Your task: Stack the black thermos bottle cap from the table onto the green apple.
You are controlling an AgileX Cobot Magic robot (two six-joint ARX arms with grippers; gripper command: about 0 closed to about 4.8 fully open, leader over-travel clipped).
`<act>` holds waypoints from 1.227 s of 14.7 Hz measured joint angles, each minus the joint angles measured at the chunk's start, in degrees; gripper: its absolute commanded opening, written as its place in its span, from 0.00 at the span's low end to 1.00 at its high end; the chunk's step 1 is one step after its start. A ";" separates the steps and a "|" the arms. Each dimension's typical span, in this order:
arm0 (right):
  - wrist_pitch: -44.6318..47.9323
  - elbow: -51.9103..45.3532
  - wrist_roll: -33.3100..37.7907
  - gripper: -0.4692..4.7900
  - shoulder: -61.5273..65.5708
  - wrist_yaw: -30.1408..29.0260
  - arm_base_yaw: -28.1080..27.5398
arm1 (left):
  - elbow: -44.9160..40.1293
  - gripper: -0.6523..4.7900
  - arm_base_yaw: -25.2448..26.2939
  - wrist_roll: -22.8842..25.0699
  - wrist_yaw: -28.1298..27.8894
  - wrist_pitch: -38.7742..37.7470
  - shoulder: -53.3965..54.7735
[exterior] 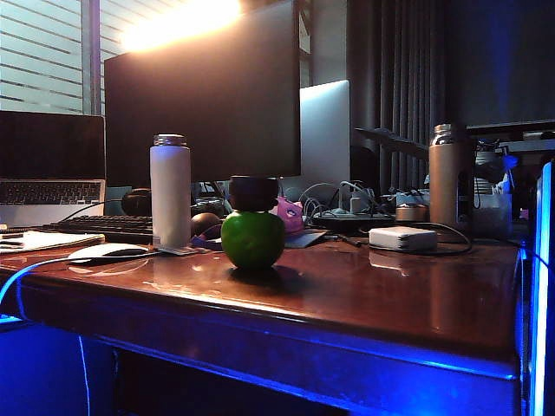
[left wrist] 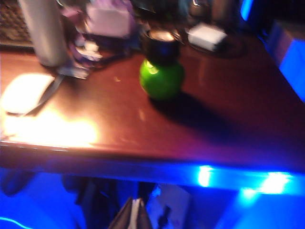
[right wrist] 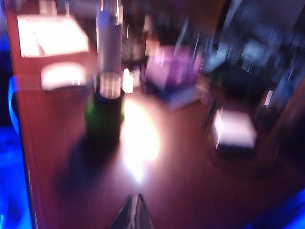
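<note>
Laptop (exterior: 50, 165): at your far left in the exterior view, lid up, behind a dark keyboard (exterior: 102, 227).
Mouse (exterior: 106, 252): a pale, flat mouse near the front left of the table (exterior: 373, 303), catching the glare.
White bottle (exterior: 171, 190): upright with a metal top, just right of the mouse and left of the apple.
Green apple (exterior: 252, 239): you see it upright on the glossy reddish-brown top, near the middle and close to the front edge.
Black thermos bottle cap (exterior: 252, 193): sitting on top of the apple — stacked, touching it, free of both grippers.
Pink object (exterior: 290, 215): just behind and to the right of the apple, partly hidden.
White flat box (exterior: 402, 238): lying to the right, a cable looping round it.
Metal bottle (exterior: 449, 175): tall, standing behind the box at the right.
Left gripper (left wrist: 134, 215): in its wrist view the fingertips meet with nothing between them, off the table's front edge, well apart from the apple.
Right gripper (right wrist: 134, 213): clenched and empty in a blurred wrist view — above the tabletop, well back from the stack.
</note>
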 measured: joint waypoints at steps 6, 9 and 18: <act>0.33 -7.06 5.03 0.09 -1.18 1.36 0.04 | -8.50 0.11 0.00 1.14 2.91 2.14 0.00; 3.93 -8.79 5.03 0.09 -1.29 1.55 0.02 | -8.92 0.11 0.00 2.58 3.96 2.40 -0.02; 2.43 -22.71 12.09 0.09 -12.11 2.86 0.02 | -9.14 0.11 0.00 2.62 3.89 2.36 -0.02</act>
